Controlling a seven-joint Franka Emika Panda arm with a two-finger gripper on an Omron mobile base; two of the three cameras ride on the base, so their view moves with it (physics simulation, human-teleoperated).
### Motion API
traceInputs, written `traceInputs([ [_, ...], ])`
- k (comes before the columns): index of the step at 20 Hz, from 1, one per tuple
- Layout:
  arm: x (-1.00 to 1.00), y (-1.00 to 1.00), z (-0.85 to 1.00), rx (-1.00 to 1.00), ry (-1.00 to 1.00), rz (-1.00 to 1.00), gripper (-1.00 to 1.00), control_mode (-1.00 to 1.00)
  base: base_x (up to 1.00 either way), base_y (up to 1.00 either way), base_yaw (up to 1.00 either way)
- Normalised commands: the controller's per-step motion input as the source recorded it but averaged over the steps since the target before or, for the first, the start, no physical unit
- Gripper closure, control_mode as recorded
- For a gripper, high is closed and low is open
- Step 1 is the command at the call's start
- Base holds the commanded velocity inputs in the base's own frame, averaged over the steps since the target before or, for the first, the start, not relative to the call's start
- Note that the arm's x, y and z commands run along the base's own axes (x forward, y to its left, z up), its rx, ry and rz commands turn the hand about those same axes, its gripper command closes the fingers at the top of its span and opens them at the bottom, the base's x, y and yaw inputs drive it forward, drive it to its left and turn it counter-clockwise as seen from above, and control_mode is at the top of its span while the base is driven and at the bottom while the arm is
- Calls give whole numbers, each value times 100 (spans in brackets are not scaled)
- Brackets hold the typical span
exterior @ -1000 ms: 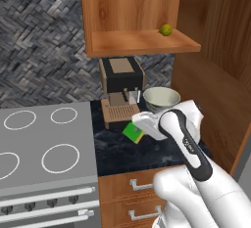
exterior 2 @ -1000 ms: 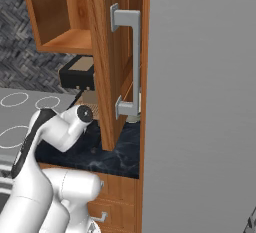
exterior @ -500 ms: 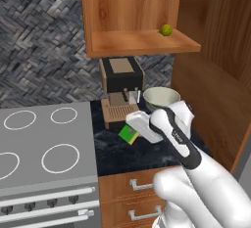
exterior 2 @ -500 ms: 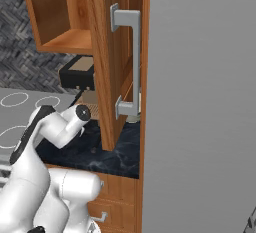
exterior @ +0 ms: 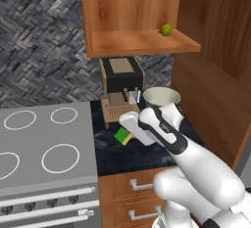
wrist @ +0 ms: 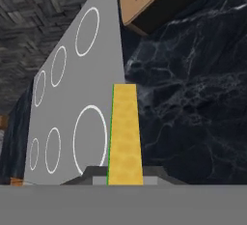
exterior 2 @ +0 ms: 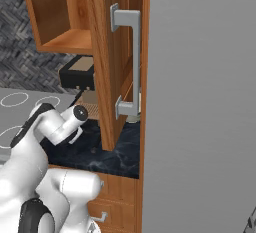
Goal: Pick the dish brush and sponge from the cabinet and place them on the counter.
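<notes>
My gripper (exterior: 128, 129) is shut on the sponge (exterior: 122, 135), a green block with a yellow layer, held low over the black marbled counter (exterior: 128, 154). In the hand view the sponge (wrist: 124, 122) stands edge-on between my fingertips, with the gripper (wrist: 124, 176) pointing along the counter (wrist: 193, 98). The brown wall cabinet (exterior: 142, 43) hangs open above, and its panelled door (exterior 2: 109, 77) swings out to the right. The dish brush is out of view.
A black coffee machine (exterior: 121, 78) and a pale bowl (exterior: 161, 97) stand at the back of the counter. A round yellow-green fruit (exterior: 165, 30) lies on the cabinet shelf. The grey stovetop (exterior: 44, 144) borders the counter on the left, and drawers (exterior: 142, 188) sit below.
My hand has carried the sponge a little to the left and slightly lower over the counter. The jaws have stayed shut on it.
</notes>
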Motion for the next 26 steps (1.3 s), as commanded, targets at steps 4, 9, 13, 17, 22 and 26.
traceInputs([
  [4,18,10,-12,0,2,-3,-100,-100,0,0,0],
  [9,5,-18,2,5,2,1,-100,-100,0,0,0],
  [13,0,-34,32,12,0,-1,-100,-100,0,0,0],
  [17,7,0,29,-3,8,-21,-100,-100,0,0,0],
  [22,-4,32,6,-27,14,-17,-100,-100,0,0,0],
  [26,-45,23,-5,-37,10,-12,-100,-100,0,0,0],
])
